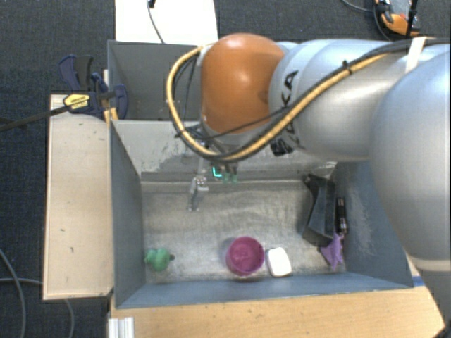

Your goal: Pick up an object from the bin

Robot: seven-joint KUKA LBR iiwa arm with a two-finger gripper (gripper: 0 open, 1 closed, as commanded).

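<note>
1. Lying along the near wall of the bin [128, 210]: a green lumpy toy [158, 259] at left, a magenta round cup [244, 255] in the middle, and a white block [279, 262] just beside the cup.
2. Right side: a black flat object [320, 210] by the wall, with a purple scrap [333, 252] at its near end.
3. Farther back: the gripper [194, 199] is over bare floor near the far wall, well apart from every item. Can't tell whether it is spread or pressed together; nothing visible in it.
4. Progress, judged: nothing picked. Reaching an item, grasping and lifting are all left.
</note>
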